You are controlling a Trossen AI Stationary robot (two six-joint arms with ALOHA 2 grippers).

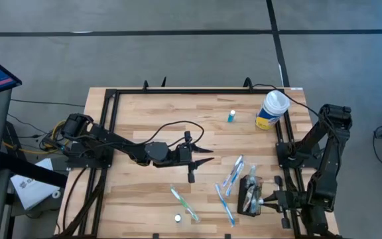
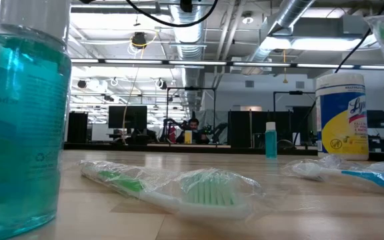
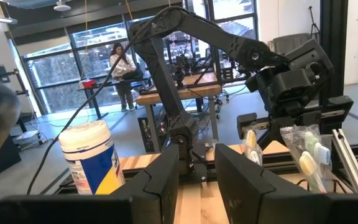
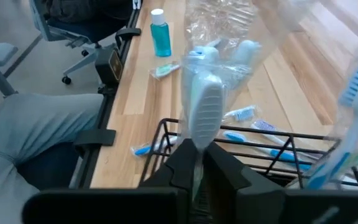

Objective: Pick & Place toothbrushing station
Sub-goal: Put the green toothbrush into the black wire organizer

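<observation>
The toothbrushing station (image 1: 247, 199) is a small black wire box at the table's near right. It stands on the wood and holds wrapped toothbrushes. Its rim (image 4: 260, 144) shows in the right wrist view. My right gripper (image 1: 262, 199) is at the box, shut on a wrapped white toothbrush (image 4: 207, 106). My left gripper (image 1: 207, 157) is open and empty over the table's middle, pointing toward the right side. Its fingers (image 3: 166, 177) stand a little apart in the left wrist view. My right gripper (image 4: 199, 165) pinches the wrapped white toothbrush between its two fingers (image 4: 224, 167), on the part just above the fingertips (image 4: 202, 140), plastic wrap included. The toothbrush reaches out past the fingertips, over the box's wire rim. Its lower end is hidden behind the fingers.
Loose wrapped toothbrushes lie near the box (image 1: 233, 174), (image 1: 224, 202) and at near centre (image 1: 184, 202). A white-lidded yellow and blue canister (image 1: 270, 109) and a small blue bottle (image 1: 231, 117) stand at the far right. A large teal bottle (image 2: 19, 113) stands close to the low camera.
</observation>
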